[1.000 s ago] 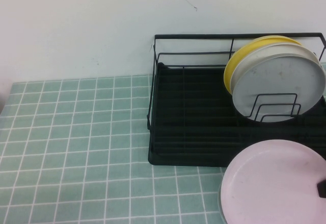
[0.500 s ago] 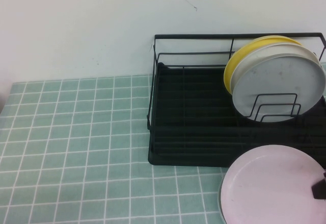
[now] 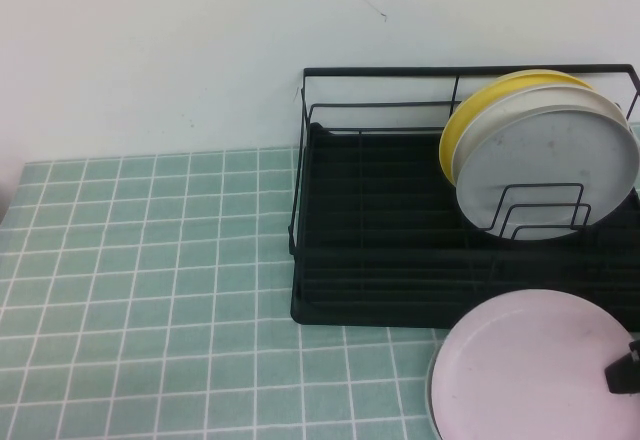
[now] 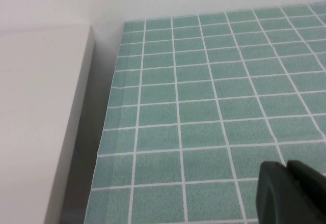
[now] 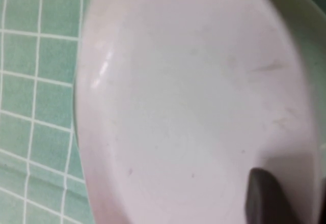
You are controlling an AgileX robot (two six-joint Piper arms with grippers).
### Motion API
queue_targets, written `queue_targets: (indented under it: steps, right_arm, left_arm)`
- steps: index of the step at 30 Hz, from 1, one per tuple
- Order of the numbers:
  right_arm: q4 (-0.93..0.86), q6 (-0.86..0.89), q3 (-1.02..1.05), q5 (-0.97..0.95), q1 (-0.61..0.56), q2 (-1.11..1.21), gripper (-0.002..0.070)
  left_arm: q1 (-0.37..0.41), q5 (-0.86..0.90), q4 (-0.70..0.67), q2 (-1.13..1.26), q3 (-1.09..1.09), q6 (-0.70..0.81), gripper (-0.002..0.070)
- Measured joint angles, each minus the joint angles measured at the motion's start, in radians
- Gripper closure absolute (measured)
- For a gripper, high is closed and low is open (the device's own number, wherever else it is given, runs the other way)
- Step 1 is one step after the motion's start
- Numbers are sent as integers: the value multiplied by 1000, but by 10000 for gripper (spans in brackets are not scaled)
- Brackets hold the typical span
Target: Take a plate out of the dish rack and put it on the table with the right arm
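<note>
— Starting from the high view, what lay where?

— The dish rack [image 3: 400, 230] stood at the back right of the green tiled tabletop [image 3: 150, 290], against the white wall [image 3: 150, 50]. In its right end a grey plate [image 3: 548, 165] leaned upright against the wire dividers, with a pale plate and a yellow plate [image 3: 480, 105] stacked close behind it. The pink plate [image 3: 530, 365] was out of the rack, in front of its near right corner, over the tabletop; whether it touched the tiles could not be told. The right pincer [image 3: 622, 370] showed only as a black tip at the plate's right rim.

— And the left wrist view?

— It showed bare green tiles [image 4: 204, 91], the tabletop's edge and a white surface [image 4: 41, 122] beside it. The left pincer [image 4: 288, 193] hung over the tiles, well apart from rack and plates, its two dark fingers pressed together with only a thin seam between them, holding nothing.

— What did the right wrist view add?

— The pink plate [image 5: 193, 107] filled nearly the whole picture, tiles visible past one side of it. A pale green edge [image 5: 305, 40] curved along its other side. One dark finger of the right pincer [image 5: 265, 196] lay on the plate's upper face by the rim. The other finger was hidden, so whether the plate was clamped could not be told.
</note>
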Motion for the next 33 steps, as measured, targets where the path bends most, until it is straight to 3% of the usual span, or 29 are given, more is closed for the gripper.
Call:
queue_targets:
  steps: [7,17,21,27,33]
  right_arm:
    - [-40,20,-2,-12,0,0,345]
    - [-369,330,-109,58,0,0,318]
    - [-399,347,-146,132,0,-13,391]
    - [-434,335,-146,183,0,-116,624]
    - [-444,333,-86,215,0,-319,673]
  left_arm:
    - [0,0,0,0,0,0,678]
    - [0,0,0,0,0,0,678]
    - [0,0,0,0,0,0,678]
    - [0,0,0,0,0,1,678]
    - [0,0,0,0,0,1,678]
